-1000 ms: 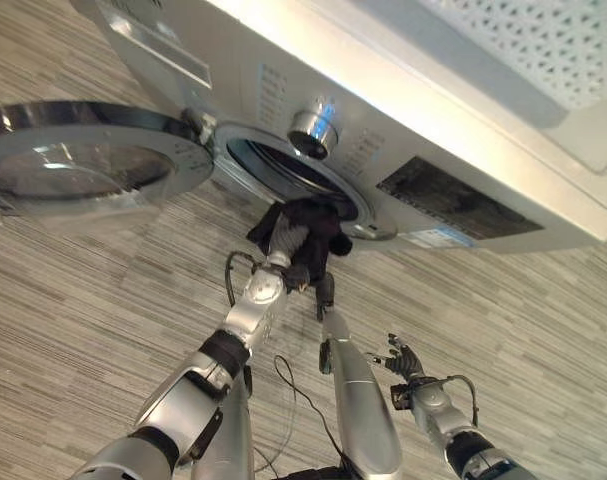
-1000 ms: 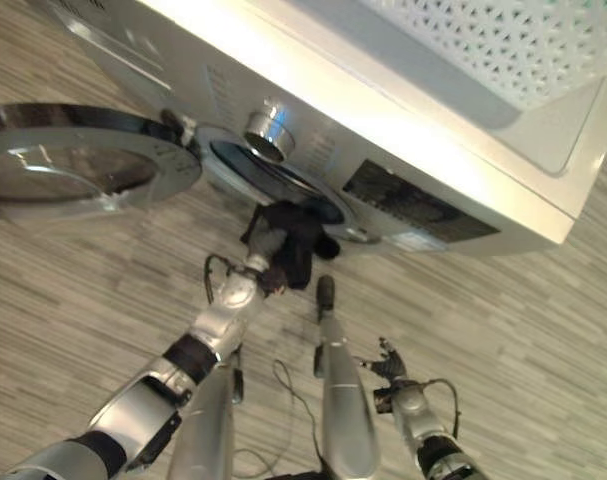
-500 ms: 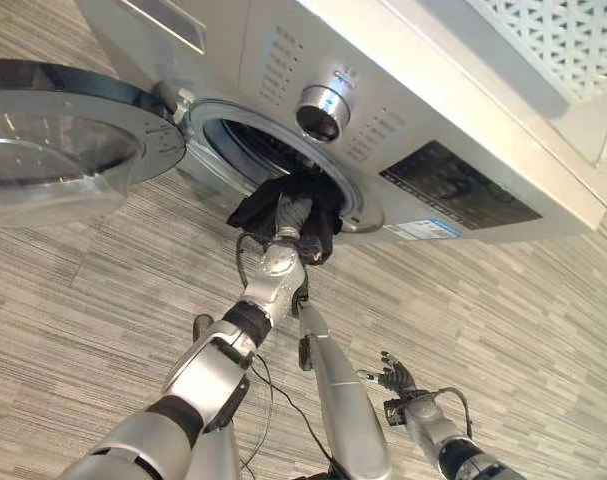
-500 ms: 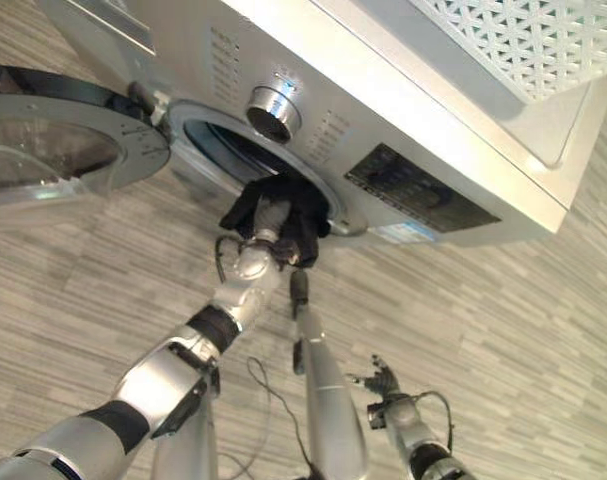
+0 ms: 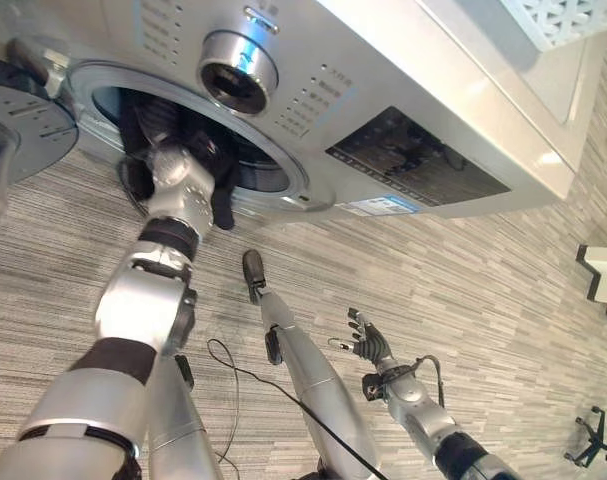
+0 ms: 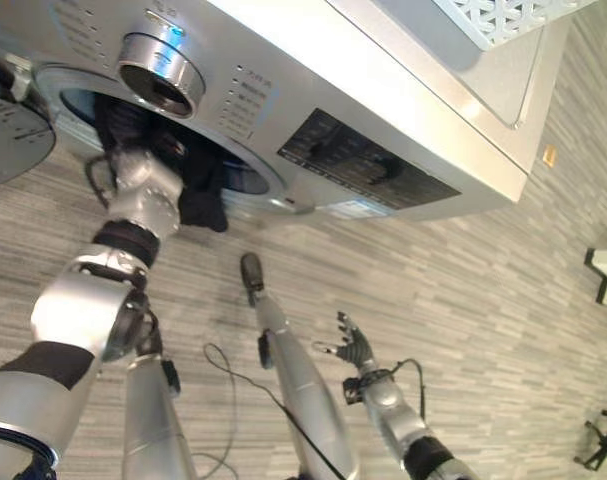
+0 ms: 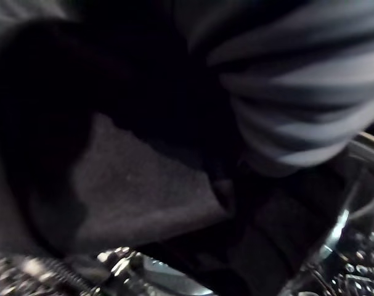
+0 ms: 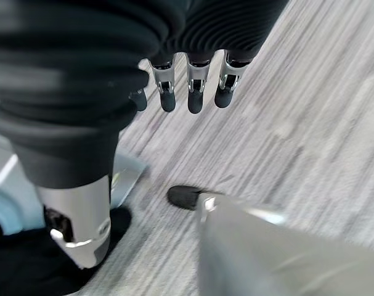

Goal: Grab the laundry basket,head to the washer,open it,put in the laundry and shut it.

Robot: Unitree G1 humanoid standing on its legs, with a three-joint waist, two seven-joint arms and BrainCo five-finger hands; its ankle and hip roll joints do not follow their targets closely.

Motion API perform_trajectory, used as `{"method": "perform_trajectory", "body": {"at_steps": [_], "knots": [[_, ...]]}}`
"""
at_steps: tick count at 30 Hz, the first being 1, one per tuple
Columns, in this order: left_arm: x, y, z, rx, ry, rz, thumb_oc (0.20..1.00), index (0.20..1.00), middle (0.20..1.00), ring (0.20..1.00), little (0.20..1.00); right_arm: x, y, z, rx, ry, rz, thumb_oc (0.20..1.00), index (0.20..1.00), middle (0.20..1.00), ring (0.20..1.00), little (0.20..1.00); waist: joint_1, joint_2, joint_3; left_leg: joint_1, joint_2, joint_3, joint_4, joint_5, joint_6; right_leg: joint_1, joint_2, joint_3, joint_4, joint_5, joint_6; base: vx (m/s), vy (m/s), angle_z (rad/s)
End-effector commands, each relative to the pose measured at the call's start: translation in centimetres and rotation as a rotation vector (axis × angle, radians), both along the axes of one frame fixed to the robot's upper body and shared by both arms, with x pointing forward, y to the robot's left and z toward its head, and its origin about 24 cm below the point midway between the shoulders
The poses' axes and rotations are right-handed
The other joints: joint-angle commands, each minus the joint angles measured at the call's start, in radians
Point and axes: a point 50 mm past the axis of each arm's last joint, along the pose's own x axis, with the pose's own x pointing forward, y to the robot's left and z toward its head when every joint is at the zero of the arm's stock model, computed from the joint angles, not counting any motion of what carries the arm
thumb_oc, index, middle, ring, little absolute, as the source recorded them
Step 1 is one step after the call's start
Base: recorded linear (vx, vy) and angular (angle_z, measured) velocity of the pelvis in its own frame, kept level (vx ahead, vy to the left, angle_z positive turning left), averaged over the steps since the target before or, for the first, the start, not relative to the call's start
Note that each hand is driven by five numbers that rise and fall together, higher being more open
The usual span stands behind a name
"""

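Since a second ago your left hand [image 5: 173, 165] has carried the dark laundry [image 5: 215, 190] from just outside the washer [image 5: 403, 100] down into its round opening at the upper left of the frame, and your head camera has swung closer to the machine. You can see the wrist at the rim of the opening with black cloth bunched around it and a fold hanging down over the lower rim. Your left wrist view looks onto dark and grey-striped fabric [image 7: 297, 92] with a glimpse of the metal drum [image 7: 334, 246] behind, and those fingers grip the cloth. You have the door [image 5: 13, 110] swung wide at the far left edge. Your right hand [image 5: 365, 340] hangs low at the lower centre of the frame over the striped wood floor [image 5: 483, 280], well apart from the washer, its fingers [image 8: 196, 92] spread and straight, holding nothing. White basket [image 5: 553, 15] mesh shows on top of the machine at the upper right corner
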Motion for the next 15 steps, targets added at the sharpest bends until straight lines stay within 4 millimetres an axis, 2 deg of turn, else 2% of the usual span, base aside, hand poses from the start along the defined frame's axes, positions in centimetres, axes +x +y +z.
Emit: {"method": "perform_trajectory", "body": {"at_steps": [1, 2, 4, 5, 6, 7, 8, 9, 10, 11, 13, 14, 15], "knots": [[-1.6, -1.2, 10.2, 0.181, -0.264, -0.055, 0.2, 0.2, 0.2, 0.2, 0.2, 0.0, -3.8, 1.4, -0.051, -0.053, -0.035, 1.0, 1.0, 1.0, 1.0, 1.0, -0.014, 0.027, 0.063, 0.131, 0.03, 0.06, -0.174, 0.025, 0.048, -0.007, 0.012, 0.018, 0.1, -0.168, 0.053, 0.06, -0.02, -0.03], [-1.7, -1.3, 10.3, 0.181, -0.265, -0.057, 0.2, 0.2, 0.2, 0.2, 0.2, 0.0, -3.8, 1.4, -0.051, -0.054, -0.036, 1.0, 1.0, 1.0, 1.0, 1.0, -0.012, 0.027, 0.064, 0.131, 0.031, 0.06, -0.173, 0.025, 0.048, -0.008, 0.012, 0.019, 0.1, -0.168, 0.053, 0.04, -0.023, -0.05], [-2.5, -1.7, 13.0, 0.188, -0.333, -0.074, 0.2, 0.2, 0.2, 0.2, 0.2, 0.1, -4.9, 1.8, -0.075, -0.063, -0.053, 1.0, 1.0, 1.0, 1.0, 1.0, -0.018, 0.033, 0.064, 0.134, 0.037, 0.069, -0.176, 0.022, 0.05, -0.011, 0.019, 0.024, 0.097, -0.167, 0.055, 0.03, -0.012, -0.06], [-2.5, -1.7, 13.1, 0.188, -0.335, -0.075, 0.2, 0.2, 0.2, 0.2, 0.2, 0.1, -4.9, 1.8, -0.075, -0.064, -0.054, 1.0, 1.0, 1.0, 1.0, 1.0, -0.017, 0.033, 0.066, 0.134, 0.038, 0.069, -0.176, 0.022, 0.05, -0.011, 0.019, 0.025, 0.097, -0.167, 0.055, 0.05, -0.019, -0.08], [-3.5, -2.0, 15.8, 0.196, -0.399, -0.093, 0.2, 0.2, 0.2, 0.2, 0.2, 0.2, -5.9, 2.4, -0.094, -0.081, -0.073, 1.0, 1.0, 1.0, 1.0, 1.0, -0.022, 0.042, 0.063, 0.138, 0.042, 0.077, -0.183, 0.022, 0.051, -0.016, 0.025, 0.031, 0.094, -0.167, 0.057, 0.04, -0.014, -0.09], [-3.6, -2.1, 15.9, 0.196, -0.402, -0.095, 0.2, 0.2, 0.2, 0.2, 0.2, 0.3, -5.9, 2.4, -0.094, -0.082, -0.074, 1.0, 1.0, 1.0, 1.0, 1.0, -0.021, 0.042, 0.065, 0.138, 0.042, 0.078, -0.183, 0.022, 0.051, -0.016, 0.025, 0.031, 0.094, -0.167, 0.057, 0.08, -0.028, -0.08], [-4.8, -2.8, 18.3, 0.189, -0.481, -0.119, 0.2, 0.2, 0.2, 0.2, 0.2, 0.3, -6.8, 3.1, -0.108, -0.102, -0.09, 1.0, 1.0, 1.0, 1.0, 1.0, -0.024, 0.052, 0.065, 0.138, 0.044, 0.081, -0.186, 0.023, 0.053, -0.021, 0.027, 0.038, 0.093, -0.167, 0.057, 0.07, -0.021, -0.1], [-5.5, -3.3, 19.6, 0.152, -0.532, -0.146, 0.2, 0.2, 0.2, 0.2, 0.2, 0.4, -7.3, 3.3, -0.121, -0.108, -0.1, 1.0, 1.0, 1.0, 1.0, 1.0, -0.025, 0.059, 0.066, 0.138, 0.044, 0.083, -0.19, 0.022, 0.053, -0.023, 0.029, 0.04, 0.091, -0.168, 0.057, 0.07, -0.021, -0.09], [-5.6, -3.3, 19.7, 0.149, -0.534, -0.148, 0.2, 0.2, 0.2, 0.2, 0.2, 0.4, -7.4, 3.4, -0.122, -0.109, -0.101, 1.0, 1.0, 1.0, 1.0, 1.0, -0.024, 0.06, 0.068, 0.138, 0.044, 0.083, -0.19, 0.022, 0.053, -0.024, 0.029, 0.04, 0.091, -0.168, 0.056, 0.05, -0.007, -0.07], [-6.3, -3.8, 20.9, 0.098, -0.586, -0.182, 0.2, 0.2, 0.2, 0.2, 0.2, 0.6, -7.9, 3.7, -0.138, -0.116, -0.112, 1.0, 1.0, 1.0, 1.0, 1.0, -0.025, 0.066, 0.069, 0.138, 0.044, 0.083, -0.194, 0.021, 0.053, -0.027, 0.029, 0.04, 0.09, -0.169, 0.056, 0.05, 0.003, -0.02], [-8.9, -6.2, 23.9, 0.062, -0.75, -0.277, 0.2, 0.2, 0.2, 0.2, 0.2, 0.7, -8.9, 4.3, -0.161, -0.133, -0.139, 1.0, 1.0, 1.0, 1.0, 1.0, -0.027, 0.082, 0.069, 0.139, 0.042, 0.087, -0.21, 0.025, 0.054, -0.034, 0.028, 0.043, 0.085, -0.168, 0.057, 0.08, -0.009, 0.01], [-11.9, -9.8, 25.5, 0.008, -0.934, -0.448, 0.2, 0.2, 0.2, 0.2, 0.2, 0.3, -9.9, 4.6, -0.181, -0.136, -0.159, 1.0, 1.0, 1.0, 1.0, 1.0, -0.022, 0.097, 0.072, 0.136, 0.035, 0.085, -0.229, 0.033, 0.054, -0.043, 0.025, 0.044, 0.078, -0.169, 0.057, 0.07, -0.022, 0.06], [-11.9, -10.0, 25.3, 0.003, -0.935, -0.452, 0.2, 0.2, 0.2, 0.2, 0.2, 0.2, -10.0, 4.5, -0.181, -0.135, -0.163, 1.0, 1.0, 1.0, 1.0, 1.0, -0.02, 0.099, 0.07, 0.135, 0.034, 0.083, -0.23, 0.034, 0.054, -0.044, 0.024, 0.043, 0.078, -0.169, 0.057, 0.08, -0.051, 0.13]]}}
